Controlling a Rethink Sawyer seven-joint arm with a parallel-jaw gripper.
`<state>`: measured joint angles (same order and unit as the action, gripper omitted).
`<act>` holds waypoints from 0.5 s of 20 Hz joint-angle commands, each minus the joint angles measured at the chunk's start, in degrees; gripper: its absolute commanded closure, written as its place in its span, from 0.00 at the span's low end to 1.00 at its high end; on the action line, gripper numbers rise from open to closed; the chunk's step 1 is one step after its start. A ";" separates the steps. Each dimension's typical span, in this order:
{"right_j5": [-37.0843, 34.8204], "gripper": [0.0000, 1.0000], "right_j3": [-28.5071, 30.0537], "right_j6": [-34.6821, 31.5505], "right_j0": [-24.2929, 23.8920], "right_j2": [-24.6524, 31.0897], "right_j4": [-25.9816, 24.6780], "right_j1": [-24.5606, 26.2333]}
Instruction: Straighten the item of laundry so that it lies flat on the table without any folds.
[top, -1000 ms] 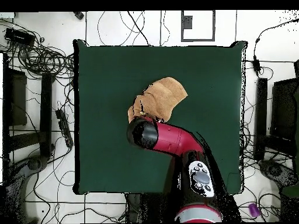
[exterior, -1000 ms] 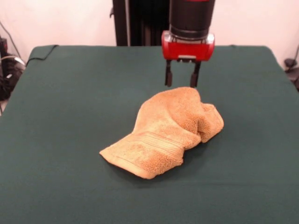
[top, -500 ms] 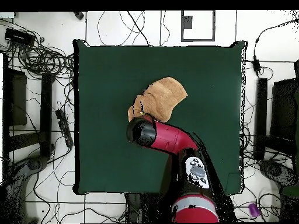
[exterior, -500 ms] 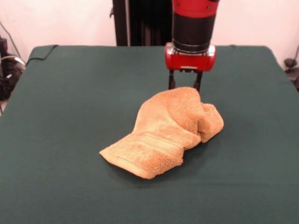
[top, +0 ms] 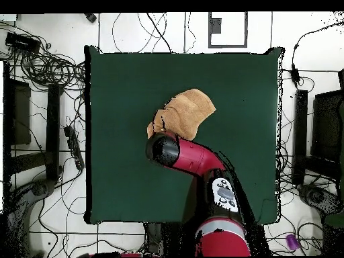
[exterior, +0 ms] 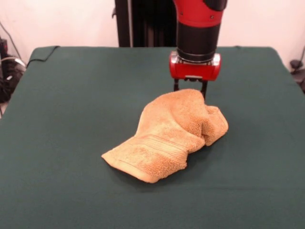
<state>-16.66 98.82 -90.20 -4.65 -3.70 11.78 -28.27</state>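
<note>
1. Lying crumpled near the middle of the bench (exterior: 66, 95), the towel (exterior: 167, 136) runs its long axis from the front view's near-left to far-right.
2. We see the arm upright, its gripper (exterior: 190, 88) at the towel's far edge, jaws parted.
3. It has come lower than a second ago.

One towel (exterior: 169, 138) (crumpled), one gripper (exterior: 190, 88), one table (exterior: 71, 95)

Front view: camera low at the table's (exterior: 62, 143) near edge, facing the pedestal (exterior: 143, 21) at far side, fairly close. Overhead view: high up, straight down, whole table (top: 121, 94) plus cabled floor (top: 40, 60); robot base at bottom. Both share the tabletop.
</note>
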 commanded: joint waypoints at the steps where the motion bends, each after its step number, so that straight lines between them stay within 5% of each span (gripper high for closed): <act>1: -1.01 0.00 -5.82 -15.32 1.95 1.64 5.30 0.71; 10: -5.04 0.00 -10.01 -13.57 1.55 1.52 6.13 0.09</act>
<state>-16.68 93.88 -90.20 -4.52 -3.77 14.13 -27.95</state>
